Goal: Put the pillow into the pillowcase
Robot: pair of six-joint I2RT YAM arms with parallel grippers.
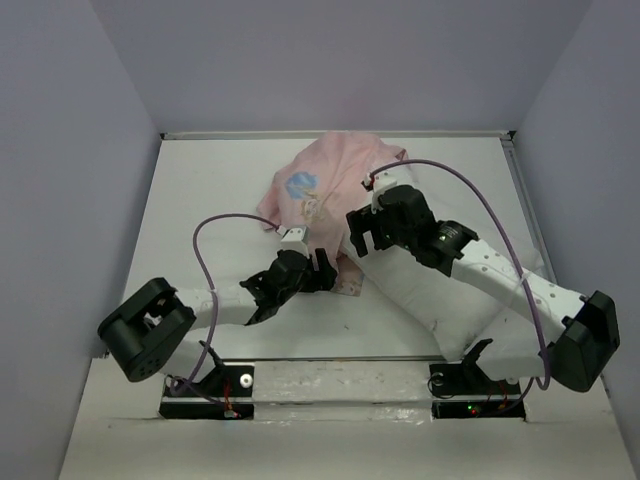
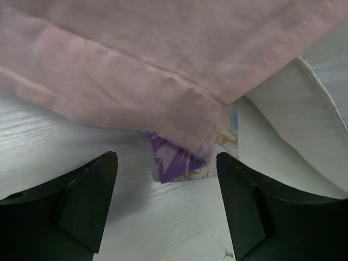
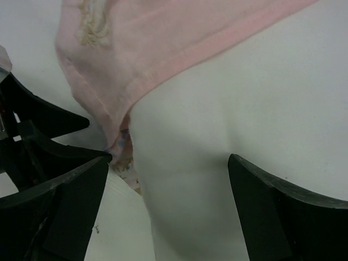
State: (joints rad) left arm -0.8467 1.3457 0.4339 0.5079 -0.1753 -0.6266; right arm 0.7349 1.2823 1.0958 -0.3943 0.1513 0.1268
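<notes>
The white pillow [image 1: 430, 295] lies on the table at the middle right, its far end inside the pale pink pillowcase [image 1: 325, 185]. The pillowcase's hem crosses the pillow [image 3: 228, 109] in the right wrist view [image 3: 163, 60]. My left gripper [image 1: 318, 262] is open just in front of the pillowcase's near corner [image 2: 179, 163], where the purple printed side shows; nothing is between its fingers. My right gripper [image 1: 365, 232] is open above the pillow, at the pillowcase's opening, its fingers astride the pillow's edge.
The white table [image 1: 200, 200] has grey walls on three sides. A raised lip [image 1: 330, 133] runs along the far edge. Purple cables [image 1: 220, 225] loop over both arms. The left gripper's fingers [image 3: 32, 125] show in the right wrist view, close by.
</notes>
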